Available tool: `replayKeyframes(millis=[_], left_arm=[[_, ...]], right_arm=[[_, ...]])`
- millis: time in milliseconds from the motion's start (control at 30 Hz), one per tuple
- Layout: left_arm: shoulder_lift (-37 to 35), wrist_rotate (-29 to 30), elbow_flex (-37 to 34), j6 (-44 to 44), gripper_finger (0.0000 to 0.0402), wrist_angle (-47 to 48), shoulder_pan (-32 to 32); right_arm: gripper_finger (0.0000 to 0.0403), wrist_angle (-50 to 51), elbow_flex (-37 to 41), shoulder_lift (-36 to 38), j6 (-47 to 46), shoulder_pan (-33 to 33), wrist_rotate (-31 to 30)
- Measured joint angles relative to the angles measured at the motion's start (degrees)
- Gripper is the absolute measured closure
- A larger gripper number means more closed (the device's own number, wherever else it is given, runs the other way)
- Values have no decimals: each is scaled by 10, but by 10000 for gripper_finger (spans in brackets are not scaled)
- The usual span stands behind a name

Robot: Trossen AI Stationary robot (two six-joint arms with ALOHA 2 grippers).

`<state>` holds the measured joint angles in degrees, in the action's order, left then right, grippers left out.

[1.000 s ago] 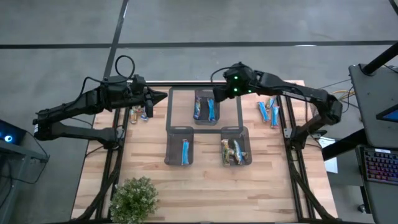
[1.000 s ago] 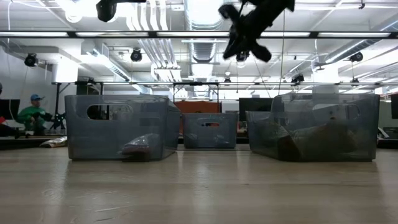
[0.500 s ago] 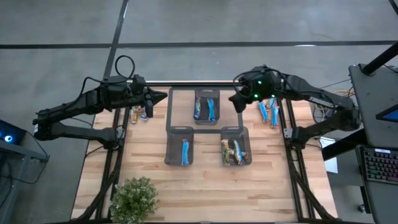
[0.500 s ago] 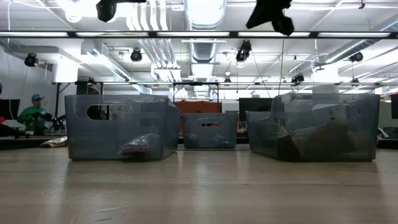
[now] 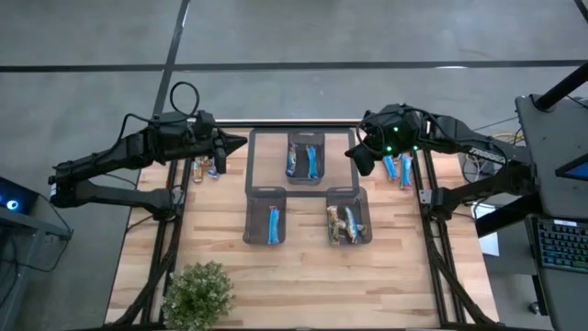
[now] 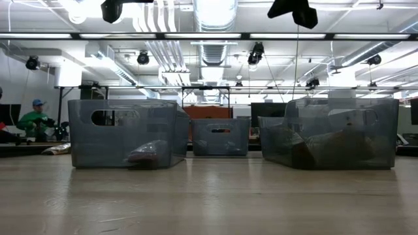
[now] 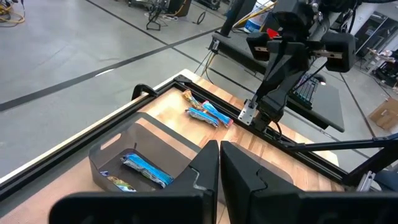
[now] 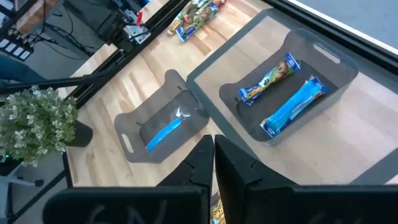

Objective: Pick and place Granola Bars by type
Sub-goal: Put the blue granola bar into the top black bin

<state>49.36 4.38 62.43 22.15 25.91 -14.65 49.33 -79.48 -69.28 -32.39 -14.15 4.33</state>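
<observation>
Overhead, the right pincer hovers closed and empty beside loose Granola Bars.

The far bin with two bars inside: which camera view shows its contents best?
The right wrist view: the far bin fills much of it, and both bars are plain. The high view shows the bin small, from above. The left wrist view shows it partly behind the left gripper. The low view shows it distant, contents unclear.
</observation>
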Motion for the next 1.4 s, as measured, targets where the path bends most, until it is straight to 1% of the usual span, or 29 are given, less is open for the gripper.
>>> replayKeyframes(millis=[100,167,267,533,667,733,900,1133,1267,1400], left_arm=[[0,0,0,2,396,-8,0],[0,0,0,2,383,-10,0],[0,0,0,4,351,-10,0],[7,1,1,10,246,-10,0],[15,5,13,0,212,18,0],[20,26,30,-2,205,57,0],[50,70,80,-6,204,161,-1],[98,123,145,31,204,275,-4],[127,158,163,93,204,317,-11],[148,163,167,152,204,348,-37]], right_arm=[[394,0,2,0,1,0,0],[394,0,5,-1,1,0,-1],[394,3,8,-1,1,0,-3],[394,2,8,-1,11,0,-4],[394,2,8,-1,12,0,-5],[394,2,8,-1,16,0,-5],[394,5,9,-1,21,-1,-5],[394,14,9,-1,28,-1,-6],[394,15,9,-1,29,-1,-14],[394,15,9,-1,29,-1,-15]])
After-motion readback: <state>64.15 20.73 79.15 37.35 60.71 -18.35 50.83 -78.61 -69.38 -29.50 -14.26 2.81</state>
